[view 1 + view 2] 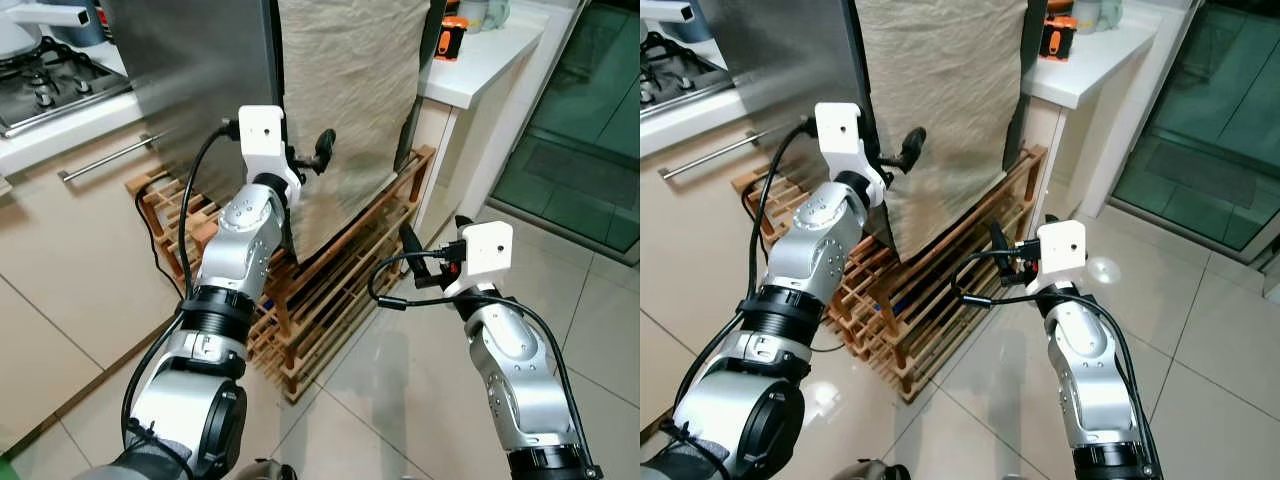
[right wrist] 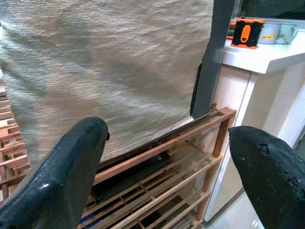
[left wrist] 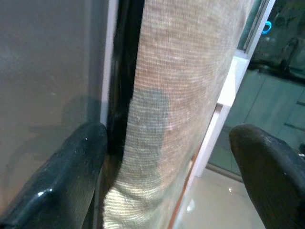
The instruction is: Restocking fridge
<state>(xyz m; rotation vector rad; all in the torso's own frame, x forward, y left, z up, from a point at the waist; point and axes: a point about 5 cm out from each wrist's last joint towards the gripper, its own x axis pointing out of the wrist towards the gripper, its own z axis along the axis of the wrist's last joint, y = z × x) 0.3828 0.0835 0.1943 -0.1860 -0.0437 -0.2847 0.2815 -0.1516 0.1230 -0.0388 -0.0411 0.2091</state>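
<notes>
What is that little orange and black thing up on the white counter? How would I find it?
Start at the tall fridge with the beige cloth hanging down its front. Right beside it is a white countertop. The orange and black gadget stands at the counter's fridge end, and its bright orange sets it apart from the pale mugs next to it.

A wooden slatted rack (image 1: 330, 300) stands on the tiled floor (image 1: 420, 400) at centre, a gas hob (image 1: 45, 85) sits at ten o'clock, and an orange-and-black device (image 1: 452, 38) rests on the white counter (image 1: 490, 55) at one o'clock.
</notes>
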